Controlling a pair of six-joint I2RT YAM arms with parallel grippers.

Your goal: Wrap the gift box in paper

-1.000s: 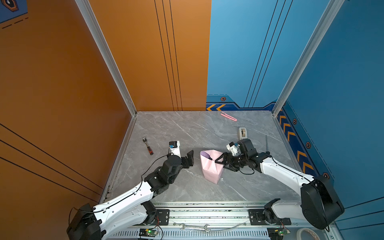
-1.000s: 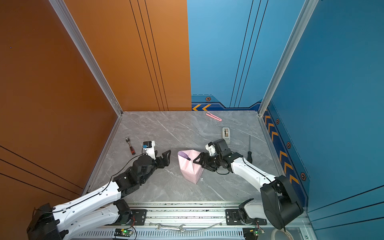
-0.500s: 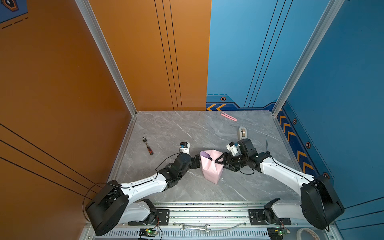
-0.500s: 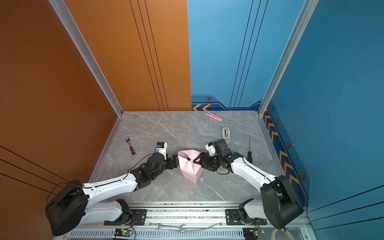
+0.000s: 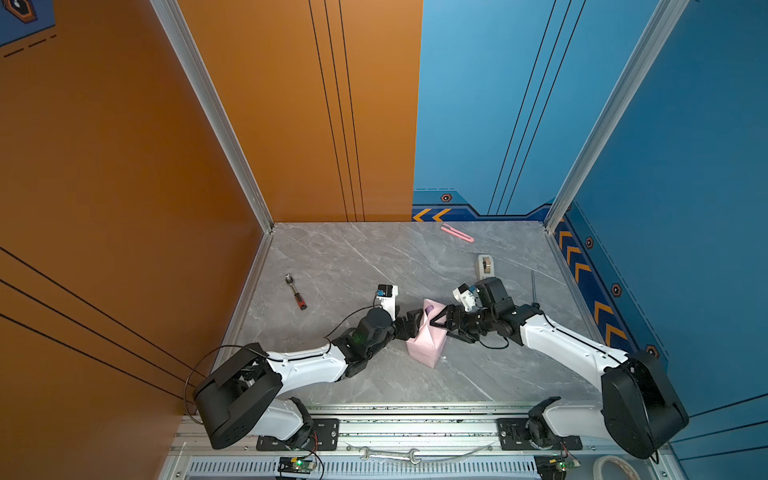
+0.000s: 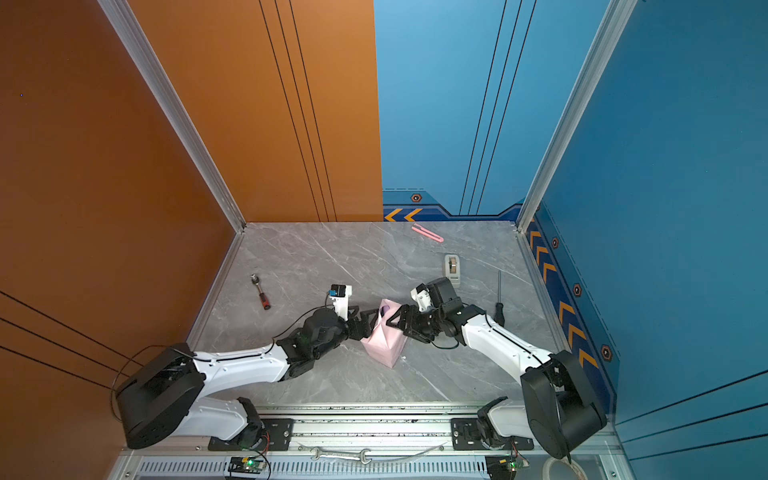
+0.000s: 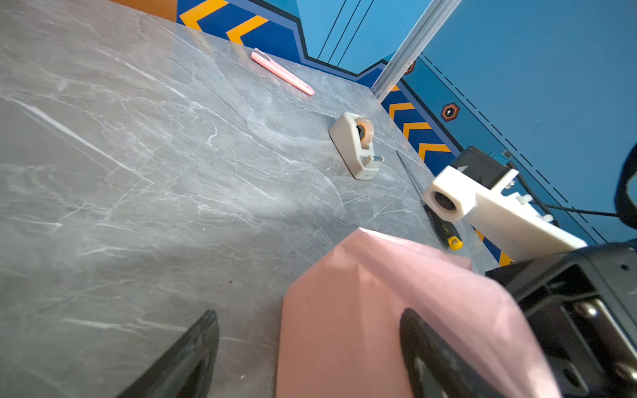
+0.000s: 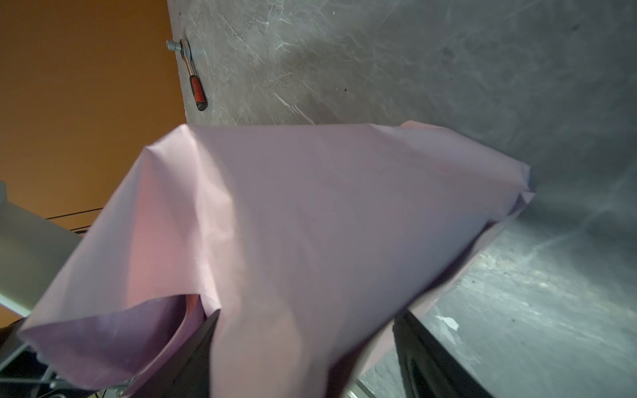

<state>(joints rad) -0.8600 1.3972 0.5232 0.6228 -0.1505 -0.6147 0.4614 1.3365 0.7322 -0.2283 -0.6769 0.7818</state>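
Left side: the left gripper [image 5: 415, 323] sits at 9 o'clock of the package with its jaws wide. One finger is over bare table and the other over pink paper, and nothing is clamped.
Right side: the right gripper [image 5: 438, 320] sits at 3 o'clock, jaws wide astride the package's upper edge. Whether they press it cannot be told.
Wrap: the paper [image 5: 426, 345], pale pink side out, is folded round a block standing tilted at mid-table. Lilac shows at the top, where a flap gapes.
Contents: the gift box is not visible and is judged to be inside the paper.
Risk, tearing: opposed pulls from both sides could rip the thin sheet.
Risk, unfolding: no tape is seen, so a loosened hold could let the flap spring open or the package topple.
Surface: the table [image 5: 353, 257] is smooth grey marble-pattern. The tape dispenser [image 5: 484, 266] lies at 1 o'clock, the cutter [image 5: 457, 233] beyond it, the screwdriver [image 5: 533, 291] at 2 and the ratchet wrench [image 5: 296, 291] at 10, all well apart.
Room: the walls are orange to the left and blue to the right.
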